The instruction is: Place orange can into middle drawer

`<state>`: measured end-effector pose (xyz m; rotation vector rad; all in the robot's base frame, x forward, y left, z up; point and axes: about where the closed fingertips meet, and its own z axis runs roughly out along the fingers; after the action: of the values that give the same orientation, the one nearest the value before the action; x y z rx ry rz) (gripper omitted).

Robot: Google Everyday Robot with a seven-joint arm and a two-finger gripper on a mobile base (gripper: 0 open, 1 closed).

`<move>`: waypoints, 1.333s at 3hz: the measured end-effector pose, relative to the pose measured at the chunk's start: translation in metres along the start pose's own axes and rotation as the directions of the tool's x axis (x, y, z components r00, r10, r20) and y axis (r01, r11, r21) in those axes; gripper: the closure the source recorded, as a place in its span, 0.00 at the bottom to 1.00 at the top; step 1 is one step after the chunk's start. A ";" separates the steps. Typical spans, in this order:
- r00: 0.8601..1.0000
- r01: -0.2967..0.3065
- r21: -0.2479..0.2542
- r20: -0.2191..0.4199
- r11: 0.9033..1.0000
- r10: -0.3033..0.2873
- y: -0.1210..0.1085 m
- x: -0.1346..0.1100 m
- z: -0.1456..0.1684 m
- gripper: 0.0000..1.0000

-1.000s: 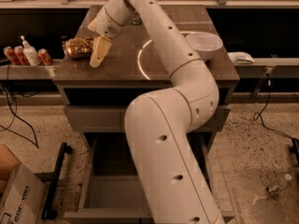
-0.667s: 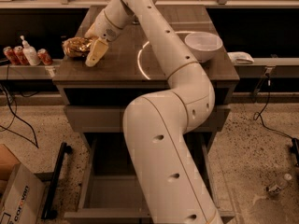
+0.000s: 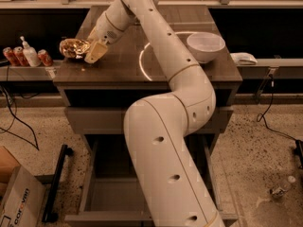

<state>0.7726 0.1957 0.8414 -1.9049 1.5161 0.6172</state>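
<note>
The orange can [image 3: 72, 47], shiny and crinkled, lies on its side at the left edge of the dark cabinet top [image 3: 123, 65]. My gripper [image 3: 90, 51] is right at the can's right end, reaching in from the back, and seems to touch it. The middle drawer [image 3: 106, 197] is pulled out low at the front of the cabinet, a deep plain box. My arm passes in front of it and hides its right part. What shows of its inside holds nothing.
A white bowl [image 3: 206, 46] stands at the right of the cabinet top. Red cans [image 3: 12, 56] and a white bottle [image 3: 29, 53] stand on a shelf at the left. A cardboard box [image 3: 16, 200] and a black bar [image 3: 57, 183] lie on the floor, left.
The gripper has moved left along the cabinet top and closed in on the orange can's right end. The can has shifted a little to the left.
</note>
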 end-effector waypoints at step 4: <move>1.000 -0.027 0.026 0.011 0.999 0.027 0.021 -0.009 -0.063 1.00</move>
<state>0.7486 0.1537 0.8880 -1.8615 1.5378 0.6161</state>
